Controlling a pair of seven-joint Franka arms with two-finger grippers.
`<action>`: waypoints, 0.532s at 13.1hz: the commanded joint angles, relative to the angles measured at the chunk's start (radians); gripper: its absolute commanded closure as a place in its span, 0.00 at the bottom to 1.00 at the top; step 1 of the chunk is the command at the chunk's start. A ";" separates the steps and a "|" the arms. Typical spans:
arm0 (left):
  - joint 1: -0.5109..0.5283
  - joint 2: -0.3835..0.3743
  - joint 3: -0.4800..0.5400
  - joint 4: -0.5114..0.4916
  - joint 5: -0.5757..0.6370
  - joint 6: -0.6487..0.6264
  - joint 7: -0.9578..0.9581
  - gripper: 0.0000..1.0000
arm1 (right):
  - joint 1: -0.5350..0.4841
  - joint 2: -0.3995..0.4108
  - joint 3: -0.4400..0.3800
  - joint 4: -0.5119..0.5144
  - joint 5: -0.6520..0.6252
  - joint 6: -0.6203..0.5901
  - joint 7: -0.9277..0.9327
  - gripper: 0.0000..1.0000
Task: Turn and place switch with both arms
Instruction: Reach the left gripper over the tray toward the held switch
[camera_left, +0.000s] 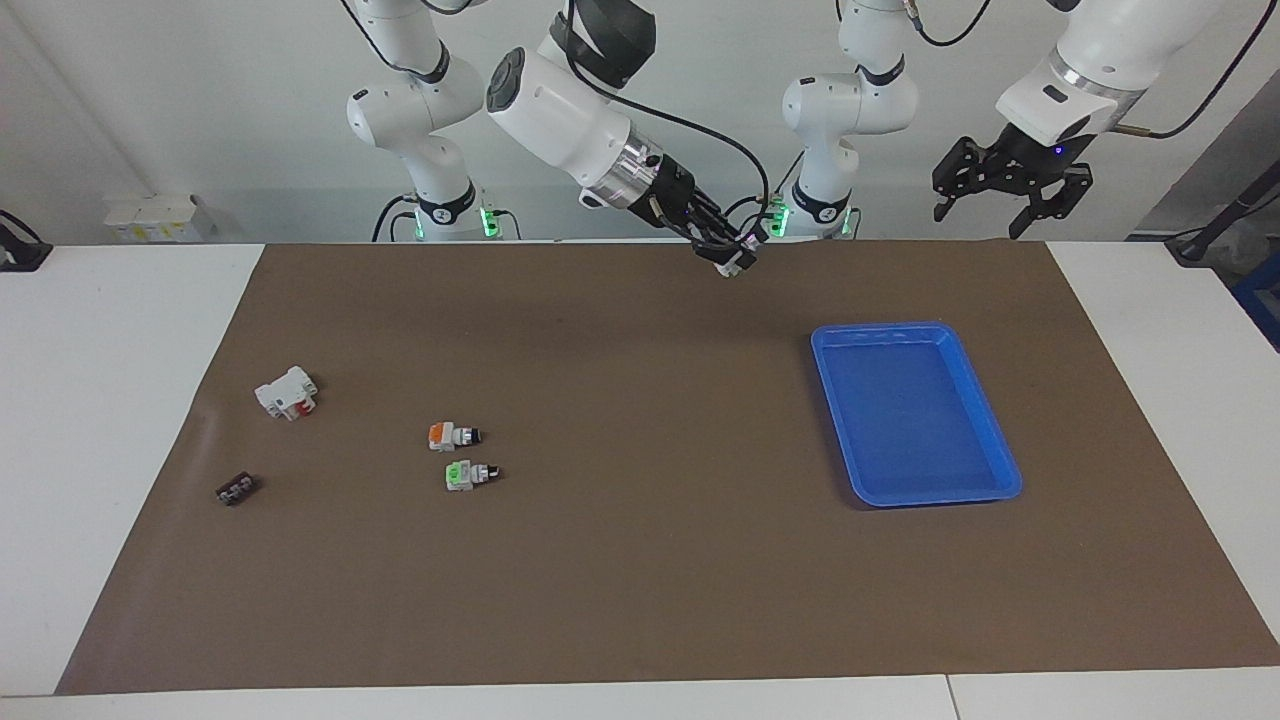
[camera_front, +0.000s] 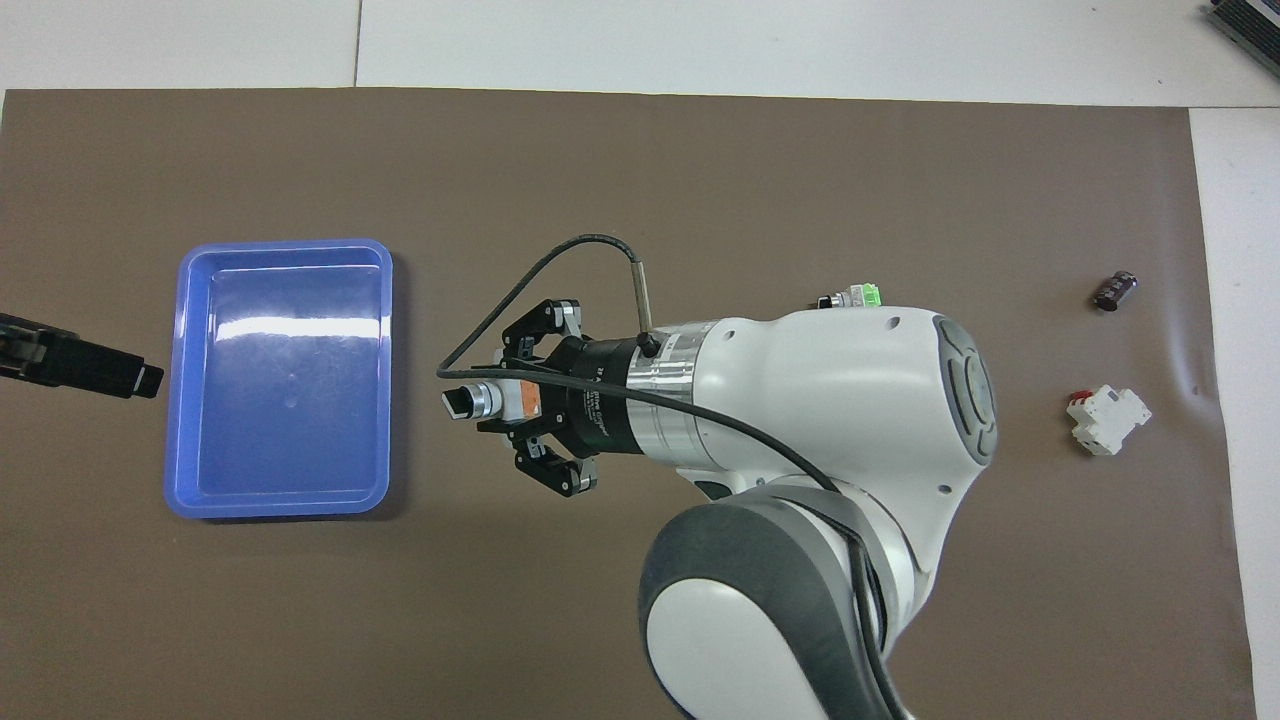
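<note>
My right gripper hangs in the air over the mat, between the middle of the table and the blue tray. It is shut on a switch whose orange end sits between the fingers and whose black knob points at the tray. A second orange-ended switch lies on the mat toward the right arm's end, hidden under the arm in the overhead view. My left gripper is raised and open, holding nothing. One of its fingers shows over the mat just outside the tray's rim.
A green-ended switch lies beside the orange one, slightly farther from the robots. A white and red block and a small black part lie near the right arm's end. Two slimmer arms stand at the table's back edge.
</note>
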 joint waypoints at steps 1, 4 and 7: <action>-0.007 -0.019 0.005 -0.017 -0.074 -0.009 -0.100 0.00 | -0.012 0.001 0.004 0.012 0.008 -0.021 0.013 1.00; 0.000 -0.035 0.006 -0.060 -0.261 0.034 -0.247 0.00 | -0.012 0.000 0.004 0.010 0.008 -0.021 0.013 1.00; -0.018 -0.074 -0.006 -0.150 -0.386 0.112 -0.444 0.04 | -0.012 0.000 0.004 0.007 0.008 -0.021 0.013 1.00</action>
